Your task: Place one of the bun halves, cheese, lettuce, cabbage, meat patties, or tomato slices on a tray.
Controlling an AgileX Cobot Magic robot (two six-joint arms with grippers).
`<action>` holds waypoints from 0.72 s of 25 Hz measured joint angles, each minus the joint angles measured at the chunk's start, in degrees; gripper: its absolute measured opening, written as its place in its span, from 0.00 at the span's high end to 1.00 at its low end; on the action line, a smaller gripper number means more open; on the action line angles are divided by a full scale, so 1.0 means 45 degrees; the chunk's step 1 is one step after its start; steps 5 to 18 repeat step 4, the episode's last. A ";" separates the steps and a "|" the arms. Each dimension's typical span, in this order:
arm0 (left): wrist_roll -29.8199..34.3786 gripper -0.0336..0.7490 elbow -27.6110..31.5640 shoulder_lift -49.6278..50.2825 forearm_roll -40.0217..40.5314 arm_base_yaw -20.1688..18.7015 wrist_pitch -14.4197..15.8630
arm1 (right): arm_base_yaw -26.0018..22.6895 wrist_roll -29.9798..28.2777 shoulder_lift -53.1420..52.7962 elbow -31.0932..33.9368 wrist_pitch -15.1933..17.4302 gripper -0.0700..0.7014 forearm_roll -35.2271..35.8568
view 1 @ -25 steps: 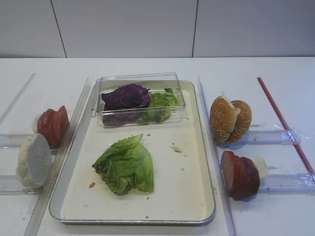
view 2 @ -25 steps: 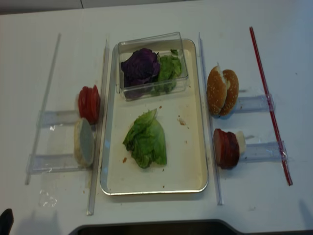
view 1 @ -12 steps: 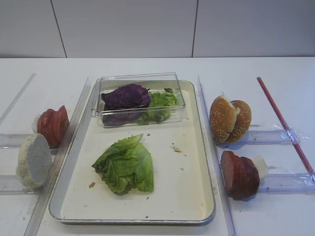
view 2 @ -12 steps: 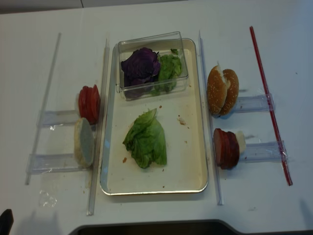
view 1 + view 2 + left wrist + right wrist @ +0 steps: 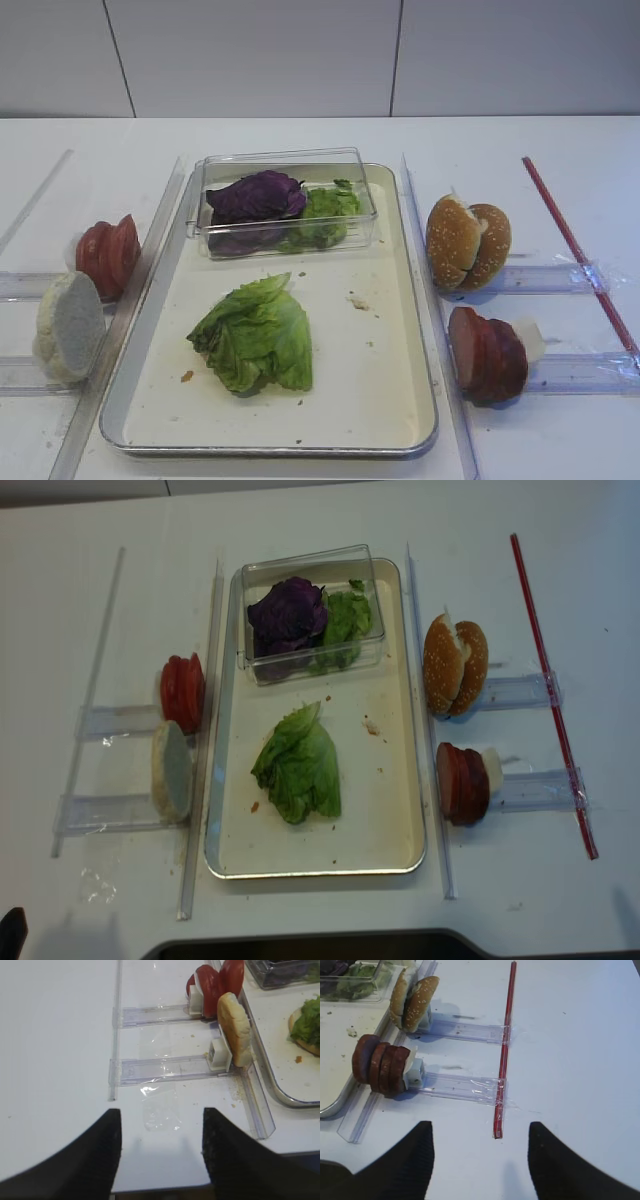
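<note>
A crinkled green lettuce lies on a bun half in the metal tray. Purple cabbage sits in a clear box at the tray's far end. Two bun halves and the meat patties stand on edge right of the tray. Tomato slices and another bun half stand left of it. I cannot make out cheese. My right gripper and left gripper hover open over bare table, holding nothing.
The clear plastic box also holds green leaves. Clear plastic rails carry the stacks on both sides. A red strip runs along the far right. The table's front edge is just under the left gripper.
</note>
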 joint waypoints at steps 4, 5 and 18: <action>0.0000 0.51 0.0000 0.0000 0.0000 0.0000 0.0000 | 0.0000 0.0000 0.0000 0.0000 0.0000 0.35 0.0000; 0.0000 0.51 0.0000 0.0000 0.0000 0.0000 0.0000 | 0.0000 0.0000 0.0000 0.0000 0.0000 0.35 0.0000; 0.0000 0.51 0.0000 0.0000 0.0000 0.0000 0.0000 | 0.0000 0.0000 0.0000 0.0000 0.0000 0.35 0.0000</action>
